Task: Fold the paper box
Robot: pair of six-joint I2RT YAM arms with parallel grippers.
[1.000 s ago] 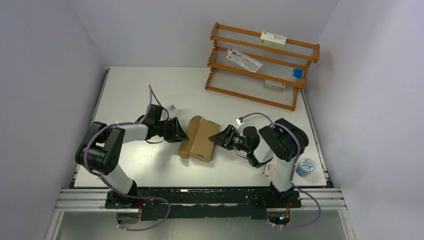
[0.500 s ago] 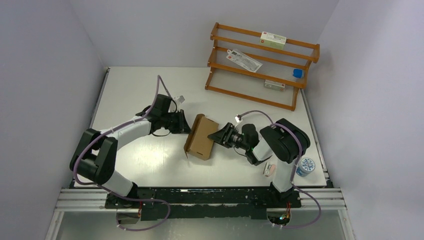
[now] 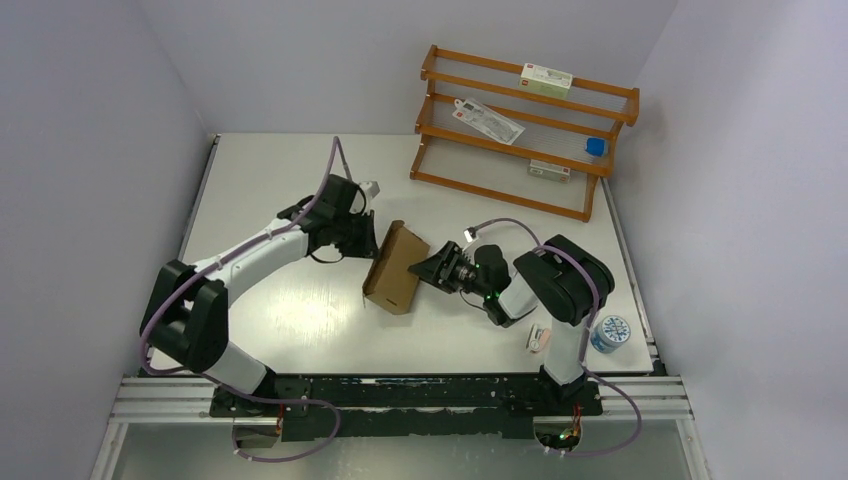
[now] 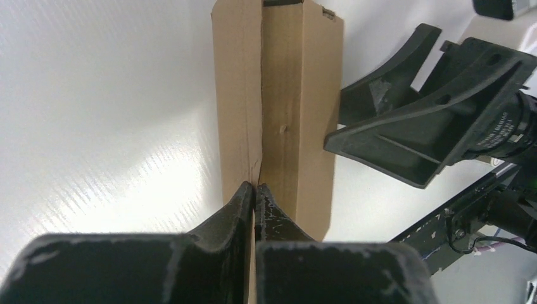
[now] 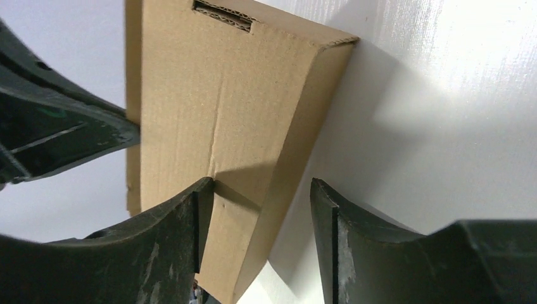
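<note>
Two fingers of the left end effector (image 4: pixel 254 193) were pressed together on a thin cardboard edge at the seam of the paper box (image 4: pixel 278 114). Opposite it, the right end effector (image 5: pixel 261 218) stood spread. One of its fingers lay against the broad panel and a bent side wall sat between the two, with nothing clamped. The box stood tipped up on one long edge, partly raised from flat, between the two arms near the middle of the counter (image 3: pixel 270 180).

The step in hand appeared to be bringing a side wall round on its crease. To do it well, the left pinch would serve as a firm anchor while the right finger pushed evenly and slowly along the fold line, so the board hinged rather than slid or buckled.

No printing showed on the brown board. Packets on the wooden rack (image 3: pixel 500 196) at the far side carried red marks, but their lettering was too small to read. A round tub (image 3: pixel 610 333) with a blue-and-white patterned top sat at the counter's right edge, seemingly without legible words.
</note>
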